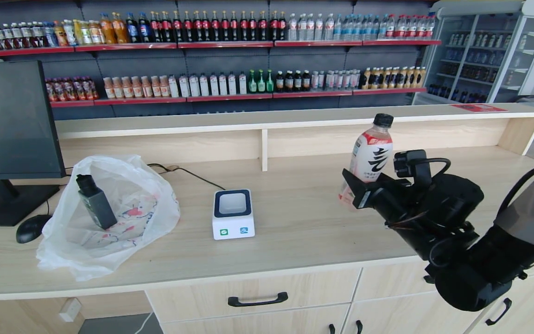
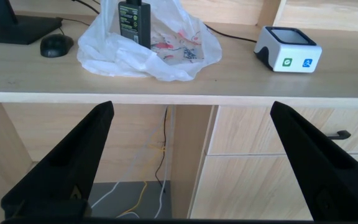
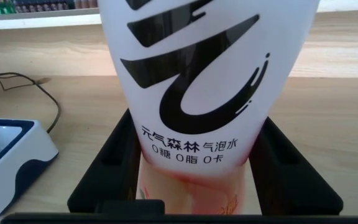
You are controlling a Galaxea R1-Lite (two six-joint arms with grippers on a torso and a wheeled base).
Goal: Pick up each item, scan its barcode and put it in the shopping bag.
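Right jaws pinch bottle [image 1: 371,155] low, axis upright | scanner [image 1: 233,214] left of it — bag [image 1: 158,211] farther left | left jaws spread, below bench [image 1: 304,227] edge

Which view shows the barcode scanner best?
Head view: the barcode scanner sits whole on the counter, window facing up. Left wrist view has it whole but from a lower angle; right wrist view catches one cut-off part.

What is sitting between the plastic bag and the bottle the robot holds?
The small white scanner box sits on the counter between the bag and the bottle; the head view shows it.
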